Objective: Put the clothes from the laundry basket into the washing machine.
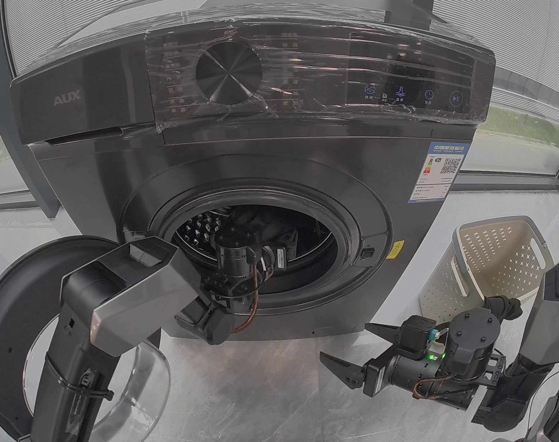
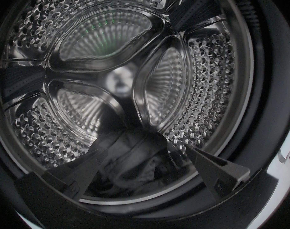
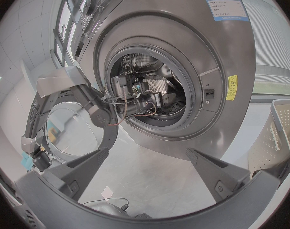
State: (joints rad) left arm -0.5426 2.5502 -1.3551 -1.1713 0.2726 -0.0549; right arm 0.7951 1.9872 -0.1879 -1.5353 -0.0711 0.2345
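Left gripper (image 2: 145, 150) sits closest to its own wrist camera: its two dark wedge-shaped fingers (image 2: 215, 172) stand wide apart with nothing between them. It is pushed through the round mouth of the dark grey front-loading washing machine (image 1: 291, 155) and looks into the perforated steel drum (image 2: 208, 89). A crumpled heap of black or dark grey clothes (image 2: 132, 166) lies on the drum's bottom, beyond the fingertips and apart from them. By my reading this load is delivered and let go.

The machine's round glass door (image 1: 21, 314) hangs open on the robot's left. The right gripper (image 1: 345, 342) hovers low over the pale polished floor (image 1: 261, 388) in front of the machine, its jaws spread wide and empty. The white perforated plastic laundry basket (image 1: 439, 290) stands just beside the machine on the robot's right, close behind the right wrist. The inner wall of it that shows is bare; its bottom is hidden by the right arm, so I cannot tell whether anything is left in it.

I judge that clothes like these will handle light, soft and limp. They should sag and trail from any grip and may catch on the rubber lip of the opening. If more remain, the best hold is a deep pinch on a raised fold near the middle of the bunch, not a loose edge, so less cloth dangles on the way in
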